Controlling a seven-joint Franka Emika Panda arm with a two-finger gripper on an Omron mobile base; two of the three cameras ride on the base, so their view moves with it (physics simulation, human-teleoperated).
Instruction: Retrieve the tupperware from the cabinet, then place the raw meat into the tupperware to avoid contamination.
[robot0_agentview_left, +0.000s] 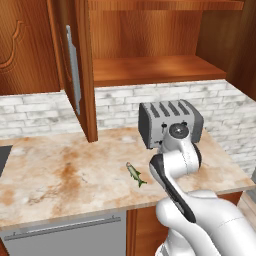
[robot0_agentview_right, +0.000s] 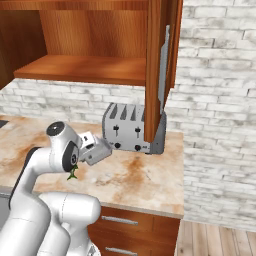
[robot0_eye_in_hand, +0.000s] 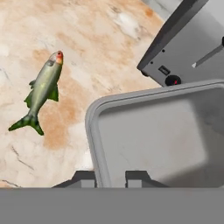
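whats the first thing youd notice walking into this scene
The wall cabinet stands wide open above the marbled counter, its shelf bare. A silver toaster sits against the brick backsplash, and just in front of it, to the left, a tiny green fish lies on the counter. In the hand view, a grey tupperware tub is held by its rim at the end effector, close beside the fish.

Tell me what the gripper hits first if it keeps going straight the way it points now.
The gripper already straddles the wall of the grey tupperware, so that moves with it. Beyond, probably the marble counter near the toaster; depth is unclear.
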